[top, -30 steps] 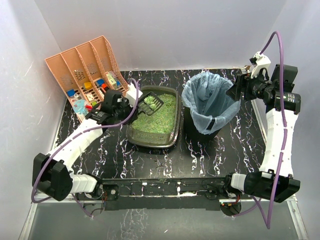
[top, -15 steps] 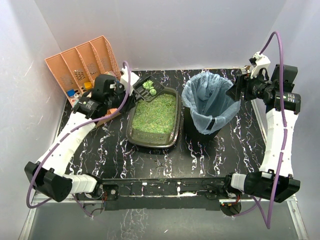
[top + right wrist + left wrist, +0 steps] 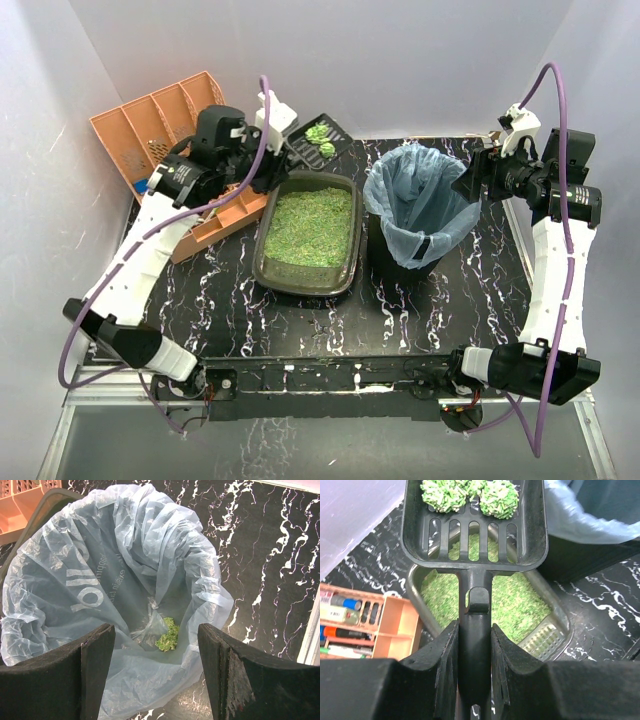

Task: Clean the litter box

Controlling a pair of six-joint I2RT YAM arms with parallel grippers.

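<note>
The litter box (image 3: 263,268) is a dark olive tray of green litter (image 3: 308,222) in the middle of the table; it also lies under the scoop in the left wrist view, rim (image 3: 558,619). My left gripper (image 3: 288,140) (image 3: 475,647) is shut on the handle of a black slotted scoop (image 3: 325,138) (image 3: 475,535). The scoop is held in the air above the tray's far end, carrying green clumps (image 3: 497,495). My right gripper (image 3: 472,182) (image 3: 156,636) hangs open over the bin, nothing between its fingers.
A black bin with a pale blue bag liner (image 3: 415,200) (image 3: 75,575) stands right of the tray, with a green clump (image 3: 167,639) at its bottom. A peach-orange slotted organiser (image 3: 150,120) (image 3: 395,630) holding pens sits at the back left, partly behind my left arm.
My left arm has lifted the scoop with its clumps out of the litter and carried it up toward the tray's far end. The right arm has not moved.
</note>
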